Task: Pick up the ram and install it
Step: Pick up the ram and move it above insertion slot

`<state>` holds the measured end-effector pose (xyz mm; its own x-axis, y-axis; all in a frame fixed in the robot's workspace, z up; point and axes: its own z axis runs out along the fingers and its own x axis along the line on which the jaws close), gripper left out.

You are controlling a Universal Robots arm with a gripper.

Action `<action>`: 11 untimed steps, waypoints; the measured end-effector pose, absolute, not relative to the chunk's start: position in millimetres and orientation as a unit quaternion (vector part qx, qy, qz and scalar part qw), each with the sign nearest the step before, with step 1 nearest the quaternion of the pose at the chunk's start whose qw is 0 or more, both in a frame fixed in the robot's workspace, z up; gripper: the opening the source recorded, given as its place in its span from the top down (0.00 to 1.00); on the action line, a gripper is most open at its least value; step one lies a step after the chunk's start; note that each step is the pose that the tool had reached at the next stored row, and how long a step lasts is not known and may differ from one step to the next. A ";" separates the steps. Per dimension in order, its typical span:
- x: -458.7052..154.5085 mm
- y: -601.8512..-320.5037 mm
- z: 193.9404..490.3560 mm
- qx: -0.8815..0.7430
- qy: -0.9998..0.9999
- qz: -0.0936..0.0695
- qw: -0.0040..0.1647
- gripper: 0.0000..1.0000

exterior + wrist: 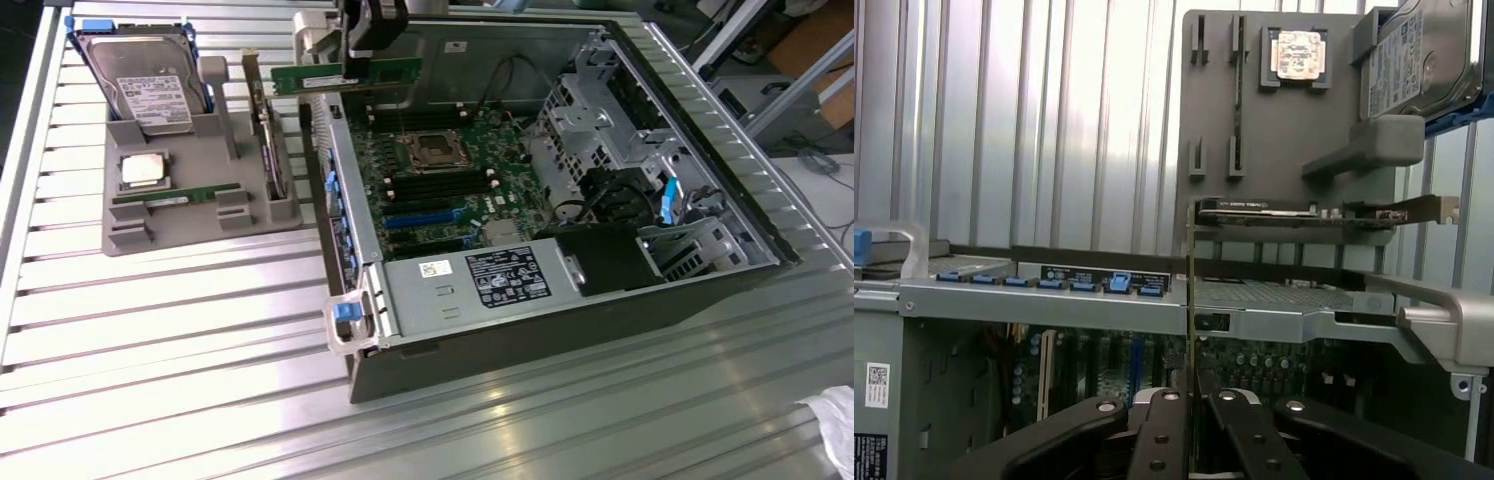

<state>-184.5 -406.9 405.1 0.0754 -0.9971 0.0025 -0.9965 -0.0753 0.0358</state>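
Your gripper point(363, 45) has its jaws pinched narrow on the ram point(347, 77), holding the stick by its upper edge near mid-length, so it hangs directly below them. The ram's long axis runs level, from the exterior view's left to its right, with the contact edge pointing down. It hangs above the rim of the open computer case point(336, 210). The motherboard point(441, 170) lies lower, toward the exterior view's right. A second stick point(174, 196) rests in the gray holder point(174, 240).

A lab or workshop: a ribbed aluminium surface point(160, 330) carries an open black metal computer case point(534, 335), a grey plastic parts holder point(174, 225) beside it, aluminium framing point(798, 90) beyond it.
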 end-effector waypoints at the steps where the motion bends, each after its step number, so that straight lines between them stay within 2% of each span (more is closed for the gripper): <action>1: -183.5 -406.9 405.1 0.733 -0.680 -0.011 0.014 0.87; 11: -175.0 -406.9 405.1 0.733 -0.680 -0.011 0.014 0.87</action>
<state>-175.0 -406.9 405.1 0.0754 -0.9971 0.0025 -0.9965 -0.0753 0.0358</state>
